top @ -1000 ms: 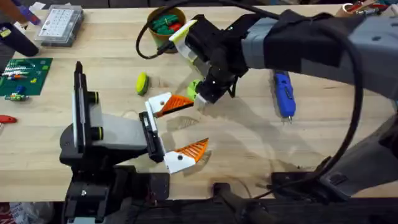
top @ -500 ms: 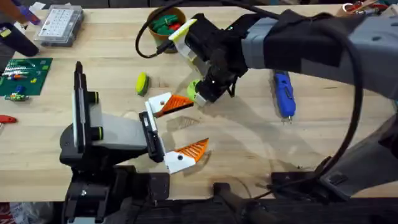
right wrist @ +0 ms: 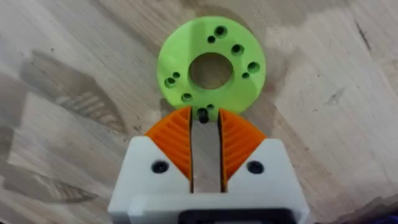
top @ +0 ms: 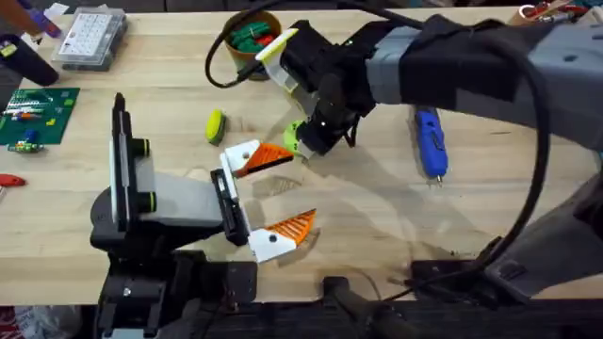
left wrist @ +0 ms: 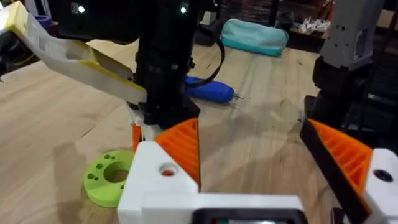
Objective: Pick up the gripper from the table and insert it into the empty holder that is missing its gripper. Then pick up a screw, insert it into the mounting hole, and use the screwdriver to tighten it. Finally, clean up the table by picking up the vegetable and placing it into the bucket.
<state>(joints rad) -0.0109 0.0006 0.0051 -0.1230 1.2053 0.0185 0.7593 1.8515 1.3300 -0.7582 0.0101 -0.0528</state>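
The left gripper (top: 259,202) stands spread wide on the table (top: 377,217), empty. The vegetable (top: 215,125) lies beyond it. The right gripper (right wrist: 205,127), partly open, straddles a tiny screw (right wrist: 203,114) at the green disc (right wrist: 211,67). Close on the screw, then lift straight. The screwdriver (top: 431,141) waits farthest right.

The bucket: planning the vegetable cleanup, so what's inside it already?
The bucket holds green and red pieces, crossed by a black cable. Its bottom is covered. The vegetable lies on the table.
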